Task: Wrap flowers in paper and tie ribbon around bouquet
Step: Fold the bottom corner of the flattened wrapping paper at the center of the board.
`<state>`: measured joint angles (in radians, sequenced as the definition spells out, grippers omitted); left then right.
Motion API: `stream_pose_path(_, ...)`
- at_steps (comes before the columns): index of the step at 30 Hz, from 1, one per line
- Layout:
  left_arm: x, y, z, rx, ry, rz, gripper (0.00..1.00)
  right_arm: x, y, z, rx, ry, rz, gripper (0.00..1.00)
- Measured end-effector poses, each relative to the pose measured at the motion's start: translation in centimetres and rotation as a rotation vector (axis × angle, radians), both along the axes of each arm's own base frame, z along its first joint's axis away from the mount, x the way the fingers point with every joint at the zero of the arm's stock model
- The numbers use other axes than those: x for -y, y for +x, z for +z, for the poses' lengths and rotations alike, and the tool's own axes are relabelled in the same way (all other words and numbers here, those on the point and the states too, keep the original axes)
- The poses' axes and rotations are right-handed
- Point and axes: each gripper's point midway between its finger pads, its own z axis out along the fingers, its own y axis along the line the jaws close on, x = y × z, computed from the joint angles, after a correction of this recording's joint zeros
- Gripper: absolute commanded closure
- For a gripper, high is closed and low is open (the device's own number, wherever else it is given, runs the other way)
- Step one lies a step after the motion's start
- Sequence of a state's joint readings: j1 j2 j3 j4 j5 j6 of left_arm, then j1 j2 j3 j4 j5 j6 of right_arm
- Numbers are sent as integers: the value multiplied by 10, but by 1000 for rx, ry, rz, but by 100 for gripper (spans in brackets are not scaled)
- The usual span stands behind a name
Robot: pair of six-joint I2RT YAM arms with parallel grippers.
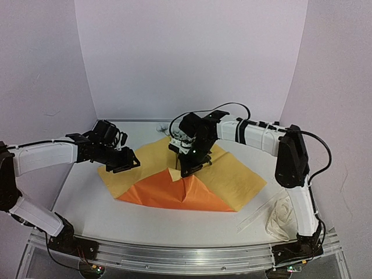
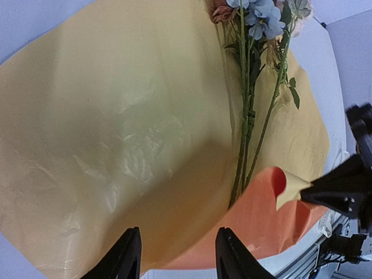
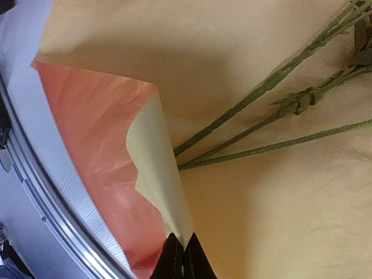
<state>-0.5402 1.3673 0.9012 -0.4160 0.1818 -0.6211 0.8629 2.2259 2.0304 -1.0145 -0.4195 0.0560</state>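
The paper [image 1: 232, 180] lies yellow face up, its near part folded over so the orange face [image 1: 174, 195] shows. My right gripper [image 3: 182, 238] is shut on the curled-up corner of that fold [image 3: 157, 174], pinching the paper. The flowers' thin green stems [image 3: 273, 110] run under the fold, and pale blue blooms [image 2: 261, 17] lie at the far end; in the top view the right wrist hides most of the flowers. My left gripper [image 2: 179, 232] hovers open over the paper's left edge [image 2: 116, 116], holding nothing. The cream ribbon [image 1: 282, 218] is heaped at the near right.
White walls close in the table at the back and on both sides. A metal rail [image 1: 186, 253] runs along the near edge. The right arm's upright link [image 1: 293, 157] stands just right of the paper.
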Motion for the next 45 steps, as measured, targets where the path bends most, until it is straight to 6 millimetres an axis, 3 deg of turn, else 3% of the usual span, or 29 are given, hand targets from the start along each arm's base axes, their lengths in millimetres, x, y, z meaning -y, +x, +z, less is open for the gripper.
stream_pose_path(5, 19, -6, -4, 7, 3, -69, 59, 1, 32, -25, 18, -30, -19, 95)
stream_pose_path(11, 46, -19, -10, 3, -16, -162, 66, 0, 50, -31, 101, -53, 6, 81)
stream_pose_path(14, 64, -27, -26, -21, -9, -222, 70, 1, 57, -31, 142, -63, 15, 72)
stream_pose_path(18, 79, -35, -59, -87, 10, -267, 74, 4, 63, -32, 172, -84, 2, 48)
stream_pose_path(22, 81, -35, -84, -132, 33, -263, 76, 8, 63, -33, 174, -95, -24, 27)
stream_pose_path(24, 81, -34, -90, -142, 36, -256, 76, 16, 52, -32, 138, -96, -40, 17)
stream_pose_path(27, 82, -32, -91, -140, 31, -252, 76, 25, 31, -18, 67, -65, -58, 10)
stream_pose_path(31, 86, -28, -89, -127, 20, -254, 76, 26, 13, 13, -25, 45, -75, 9)
stream_pose_path(35, 88, -27, -88, -123, 15, -256, 76, 25, 12, 30, -172, 155, -145, 13)
stream_pose_path(41, 91, -26, -85, -120, 1, -263, 77, 34, 26, 13, -364, 195, -271, 14)
stream_pose_path(45, 91, -27, -85, -121, 0, -265, 77, 32, 18, -2, -456, 182, -297, 17)
